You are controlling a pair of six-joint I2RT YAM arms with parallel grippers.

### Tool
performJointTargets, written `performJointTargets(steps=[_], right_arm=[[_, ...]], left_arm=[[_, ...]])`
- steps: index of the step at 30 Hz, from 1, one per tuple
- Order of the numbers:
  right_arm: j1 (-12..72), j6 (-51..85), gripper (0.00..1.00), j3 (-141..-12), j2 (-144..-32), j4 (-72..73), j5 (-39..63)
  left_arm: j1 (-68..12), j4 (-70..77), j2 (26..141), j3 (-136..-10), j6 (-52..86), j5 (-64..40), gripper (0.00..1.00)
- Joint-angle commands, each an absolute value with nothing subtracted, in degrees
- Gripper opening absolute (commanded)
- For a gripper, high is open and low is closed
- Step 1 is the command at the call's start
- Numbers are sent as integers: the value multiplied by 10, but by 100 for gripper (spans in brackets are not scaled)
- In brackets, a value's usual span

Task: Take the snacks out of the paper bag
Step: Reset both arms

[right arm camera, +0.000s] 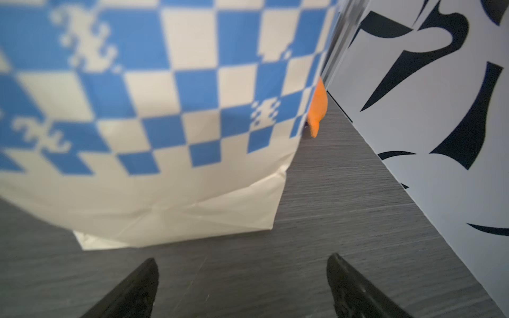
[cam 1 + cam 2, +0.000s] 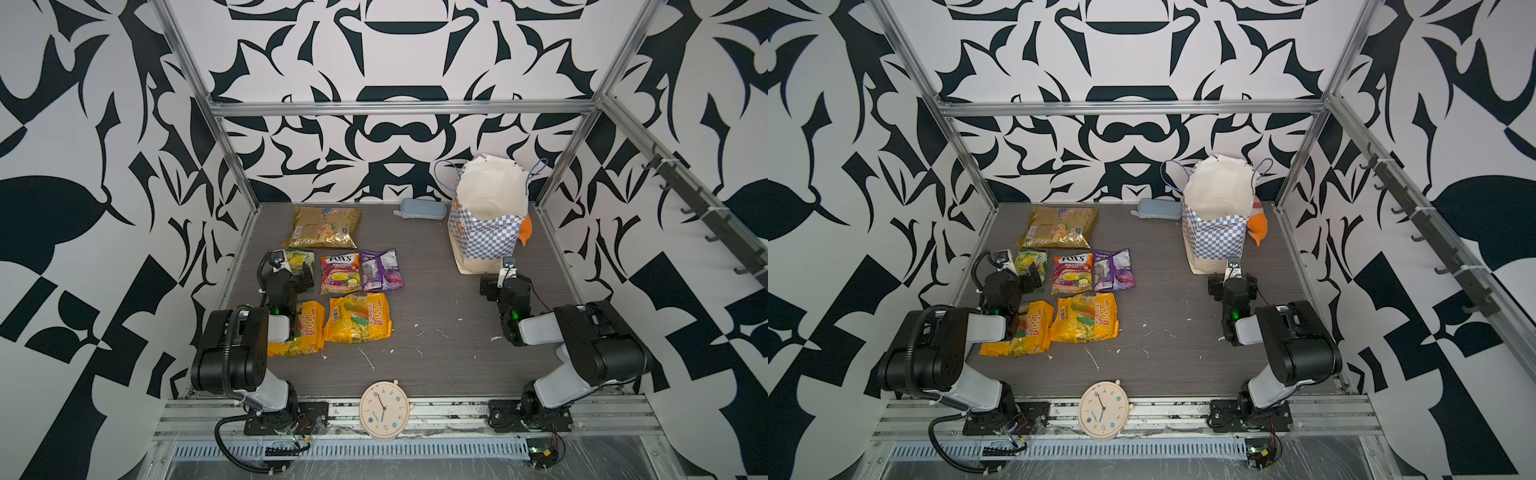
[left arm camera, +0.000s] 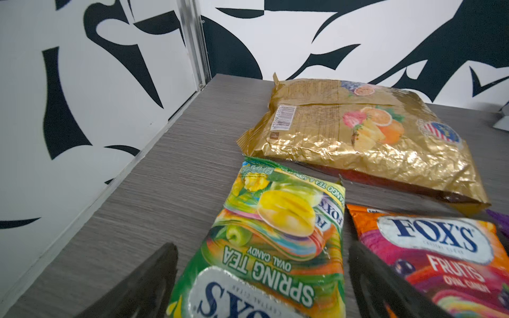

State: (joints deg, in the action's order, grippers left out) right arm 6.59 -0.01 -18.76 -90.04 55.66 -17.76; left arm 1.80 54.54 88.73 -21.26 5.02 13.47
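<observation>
My right gripper (image 1: 242, 258), spread and empty, sits just before the foot of the upright bag (image 1: 165, 124), far nearer it than my left gripper (image 3: 261, 247), also spread, over the six snacks (image 2: 338, 270) on the table (image 2: 436, 316).

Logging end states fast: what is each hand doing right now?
Left hand: open, holding nothing, above the green-yellow packet.
Right hand: open, holding nothing, near the paper bag.
</observation>
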Motion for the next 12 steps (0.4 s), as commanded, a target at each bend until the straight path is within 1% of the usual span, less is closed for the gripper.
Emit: performJointTargets(steps=[1, 12], right_arm=[[61, 17, 100, -196, -889, 537, -177], [60, 17, 100, -195, -891, 540, -177]], left_arm=[[22, 520, 889, -214, 61, 134, 99], [28, 517, 890, -217, 68, 121, 99]])
